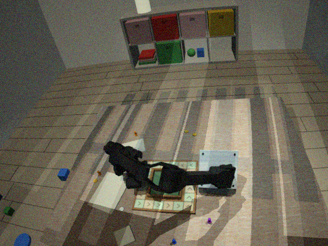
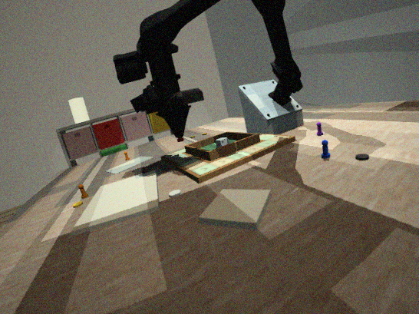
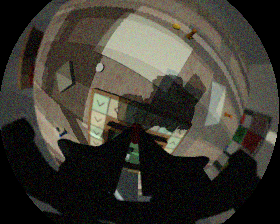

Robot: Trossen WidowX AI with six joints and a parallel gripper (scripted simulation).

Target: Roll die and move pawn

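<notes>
Nearest me on the desk (image 1: 267, 151) (image 2: 215, 269) lies a pale slab (image 1: 124, 235) (image 2: 238, 208) (image 3: 65, 77), with a white disc (image 1: 121, 209) (image 2: 175, 193) (image 3: 100, 67) beyond it; past them, the fingers (image 2: 179, 121) are clamped on the red pawn (image 2: 179, 139) (image 3: 135, 134) – it's held up, clear of the board (image 1: 164, 212) (image 2: 247, 159) (image 3: 101, 104). Farther back, the die (image 2: 221, 142) sits inside the wooden-walled tray (image 1: 165, 196) (image 2: 234, 147) – I can't read its top pips.

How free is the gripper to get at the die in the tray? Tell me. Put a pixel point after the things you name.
Probably not free yet: the gripper (image 2: 179, 137) (image 3: 135, 130) is shut on the red pawn (image 2: 180, 140) (image 3: 135, 135). Otherwise, the tray (image 2: 209, 155) (image 1: 164, 196) is open above the die (image 2: 222, 142).
</notes>
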